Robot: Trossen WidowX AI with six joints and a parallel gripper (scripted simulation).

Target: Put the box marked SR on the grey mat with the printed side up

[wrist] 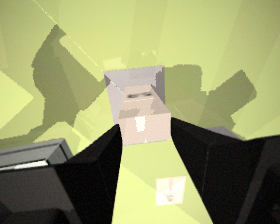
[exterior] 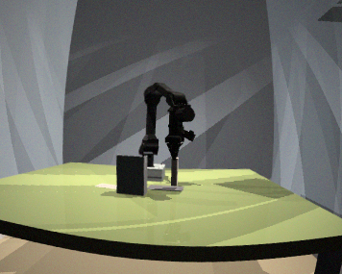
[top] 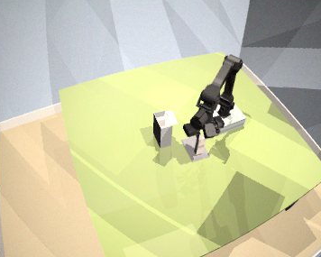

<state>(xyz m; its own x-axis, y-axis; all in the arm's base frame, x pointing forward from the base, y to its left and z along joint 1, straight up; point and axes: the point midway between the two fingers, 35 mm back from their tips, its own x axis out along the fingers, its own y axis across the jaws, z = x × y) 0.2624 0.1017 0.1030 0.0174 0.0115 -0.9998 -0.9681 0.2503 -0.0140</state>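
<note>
Part-open gripper point(top: 197, 133) point(exterior: 174, 156) point(wrist: 144, 125) grips an upright QSFP box point(top: 200, 146) point(exterior: 175, 172) point(wrist: 144, 125) over the grey mat point(top: 190, 148) point(exterior: 165, 188) point(wrist: 114, 86); SR code unreadable from here. Dark-sided bin point(top: 165, 136) point(exterior: 131, 175) stands nearby on the green table point(top: 138, 186) point(exterior: 190, 222) point(wrist: 220, 35), w/ the mat btwn bin & arm base point(top: 241, 119) point(exterior: 157, 174).

Pale blue-grey walls point(top: 79, 32) point(exterior: 27, 78), darker grey panel behind; yellow-green desk point(top: 138, 195) point(exterior: 205, 222) point(wrist: 225, 30), black edge, streaked light; tan floor point(top: 30, 172) point(exterior: 133, 265), white baseboard point(top: 30, 115).

End effector point(top: 199, 133) point(exterior: 174, 156) point(wrist: 144, 125) low, pointing downward
</note>
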